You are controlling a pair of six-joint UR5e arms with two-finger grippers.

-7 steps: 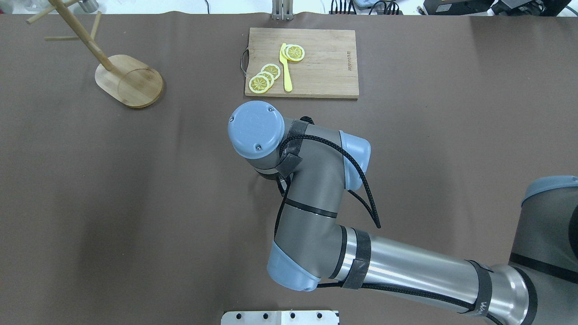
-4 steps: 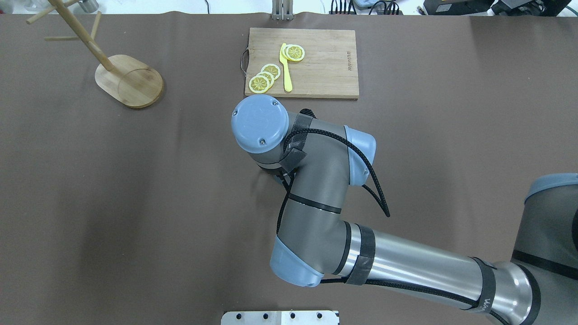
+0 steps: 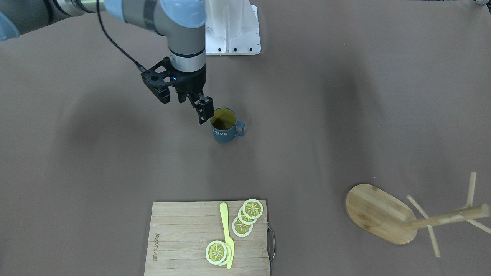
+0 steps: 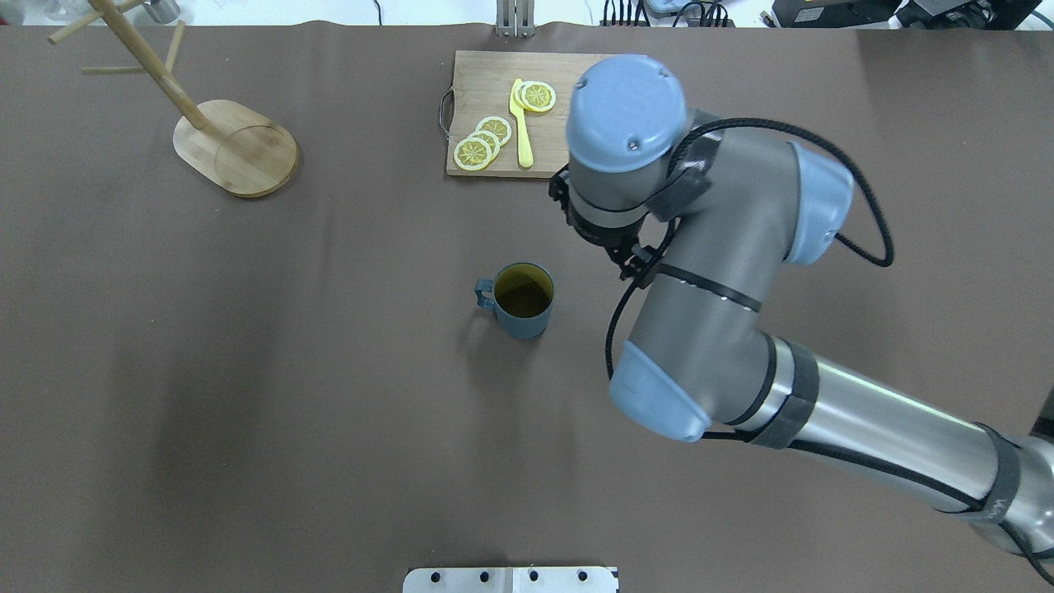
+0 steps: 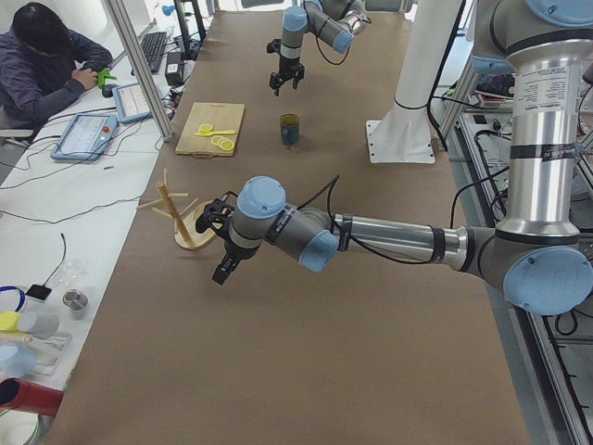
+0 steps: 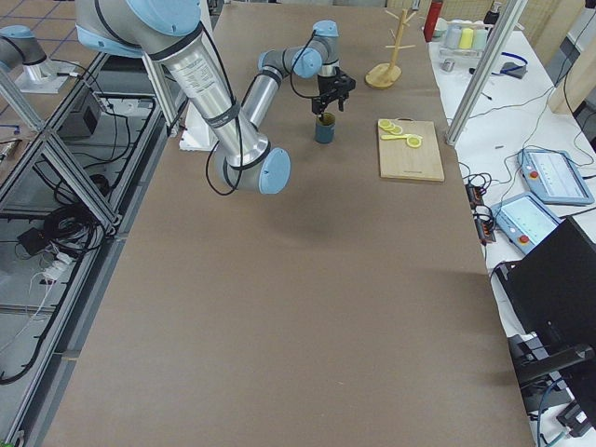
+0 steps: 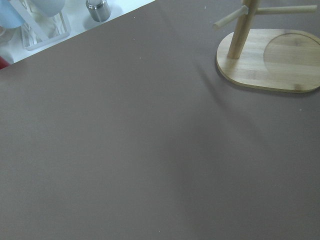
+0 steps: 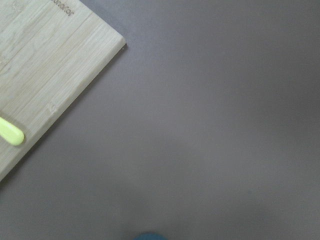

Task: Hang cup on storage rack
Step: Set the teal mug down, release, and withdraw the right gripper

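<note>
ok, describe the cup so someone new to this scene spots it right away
On the brown table, look near the middle, on the robot's side of the bamboo cutting board. The cup stands upright there alone. Unlike the pale wooden board and storage rack, it is slate-blue outside, mustard-yellow inside, with white HOME lettering and a squarish handle.

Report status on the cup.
Right gripper open, raised beside cup, empty. Left gripper near storage rack, state unclear. Cup upright on table, unhung. Cutting board off to the side.
</note>
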